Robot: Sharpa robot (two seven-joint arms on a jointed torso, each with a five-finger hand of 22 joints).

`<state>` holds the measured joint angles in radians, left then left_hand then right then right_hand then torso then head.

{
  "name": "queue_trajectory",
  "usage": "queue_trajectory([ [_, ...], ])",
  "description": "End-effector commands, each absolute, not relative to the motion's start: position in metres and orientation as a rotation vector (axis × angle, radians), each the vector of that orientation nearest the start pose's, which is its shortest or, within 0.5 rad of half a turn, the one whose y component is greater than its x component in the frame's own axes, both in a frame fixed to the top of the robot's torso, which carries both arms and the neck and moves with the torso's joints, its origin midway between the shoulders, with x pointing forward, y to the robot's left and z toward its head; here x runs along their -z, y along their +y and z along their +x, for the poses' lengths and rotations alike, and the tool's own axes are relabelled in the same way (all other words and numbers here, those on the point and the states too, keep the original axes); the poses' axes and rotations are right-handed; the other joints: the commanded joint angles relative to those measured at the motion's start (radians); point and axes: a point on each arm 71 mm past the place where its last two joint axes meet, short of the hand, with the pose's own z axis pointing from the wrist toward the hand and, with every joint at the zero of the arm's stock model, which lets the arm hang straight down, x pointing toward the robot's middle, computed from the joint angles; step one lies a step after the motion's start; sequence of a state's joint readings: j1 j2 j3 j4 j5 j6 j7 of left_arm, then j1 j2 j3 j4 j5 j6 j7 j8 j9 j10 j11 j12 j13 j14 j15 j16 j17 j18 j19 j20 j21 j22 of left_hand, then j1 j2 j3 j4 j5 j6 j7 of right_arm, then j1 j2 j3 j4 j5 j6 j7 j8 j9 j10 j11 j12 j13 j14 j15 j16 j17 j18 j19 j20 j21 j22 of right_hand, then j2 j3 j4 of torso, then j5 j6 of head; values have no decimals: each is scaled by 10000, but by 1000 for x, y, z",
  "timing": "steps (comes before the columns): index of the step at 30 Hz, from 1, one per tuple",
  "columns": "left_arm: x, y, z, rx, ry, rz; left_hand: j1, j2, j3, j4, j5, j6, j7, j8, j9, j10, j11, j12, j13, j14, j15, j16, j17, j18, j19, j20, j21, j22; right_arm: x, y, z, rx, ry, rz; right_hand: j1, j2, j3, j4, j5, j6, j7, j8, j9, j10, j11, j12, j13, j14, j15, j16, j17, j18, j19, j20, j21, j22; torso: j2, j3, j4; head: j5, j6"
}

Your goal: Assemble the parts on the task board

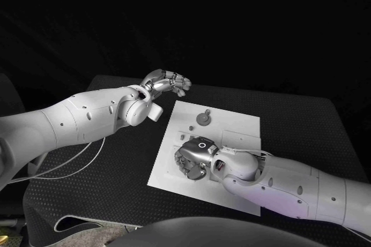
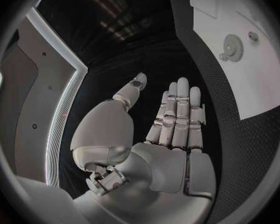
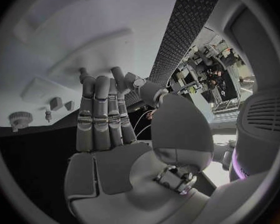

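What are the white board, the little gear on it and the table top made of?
The board looks like matte white plastic or painted sheet: flat, even, without glare. The gear seems grey plastic or dull metal; its toothed rim shows in the left wrist view, but the finish leaves that open. The table appears covered in black textured mat, with a fine dotted weave.
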<state>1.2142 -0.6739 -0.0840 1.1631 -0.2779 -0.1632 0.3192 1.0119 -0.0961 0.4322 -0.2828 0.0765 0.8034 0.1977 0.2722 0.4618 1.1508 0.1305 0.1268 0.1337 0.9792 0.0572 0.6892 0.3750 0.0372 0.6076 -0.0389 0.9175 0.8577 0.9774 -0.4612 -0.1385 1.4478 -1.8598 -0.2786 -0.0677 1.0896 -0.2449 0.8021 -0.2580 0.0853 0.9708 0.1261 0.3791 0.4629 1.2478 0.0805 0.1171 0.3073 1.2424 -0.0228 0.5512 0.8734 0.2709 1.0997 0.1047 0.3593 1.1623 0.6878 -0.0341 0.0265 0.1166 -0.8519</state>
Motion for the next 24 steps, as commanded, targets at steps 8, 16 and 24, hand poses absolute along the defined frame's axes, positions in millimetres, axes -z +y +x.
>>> queue_trajectory([
  [8,207,220,544,13718,16018,-8385,27,96,-62,22,-67,-74,-23,64,-12,-81,21,9,-15,21,76,-40,13,82,12,41,-45,10,301,-25,386,-8992,16623,-6557,-128,-426,-992,-129,145,-1256,569,-650,-217,-1312,552,-513,-266,-920,513,-482,-167,-170,-969,246,-238,243,2,9,1,-5,14],
  [16,208,222,544,13668,16008,-8408,28,99,-62,21,-68,-76,-22,65,-13,-85,22,9,-16,17,77,-47,17,82,11,41,-46,10,293,-34,385,-8971,16546,-6377,-146,-515,-1383,-210,244,-1576,700,-790,-322,-1765,695,-481,-389,-1194,651,-538,-161,-179,-1284,327,-171,523,3,6,-8,-39,58],
  [24,208,226,545,13587,15980,-8441,29,101,-62,21,-68,-77,-22,67,-14,-88,23,9,-18,15,78,-54,23,83,9,42,-48,11,270,-62,396,-9736,16927,-4793,-70,-479,-1279,-27,283,-1388,621,-654,-303,-1606,606,-340,-366,-1041,564,-405,-110,-91,-1170,342,-14,703,-3,6,2,-121,132],
])
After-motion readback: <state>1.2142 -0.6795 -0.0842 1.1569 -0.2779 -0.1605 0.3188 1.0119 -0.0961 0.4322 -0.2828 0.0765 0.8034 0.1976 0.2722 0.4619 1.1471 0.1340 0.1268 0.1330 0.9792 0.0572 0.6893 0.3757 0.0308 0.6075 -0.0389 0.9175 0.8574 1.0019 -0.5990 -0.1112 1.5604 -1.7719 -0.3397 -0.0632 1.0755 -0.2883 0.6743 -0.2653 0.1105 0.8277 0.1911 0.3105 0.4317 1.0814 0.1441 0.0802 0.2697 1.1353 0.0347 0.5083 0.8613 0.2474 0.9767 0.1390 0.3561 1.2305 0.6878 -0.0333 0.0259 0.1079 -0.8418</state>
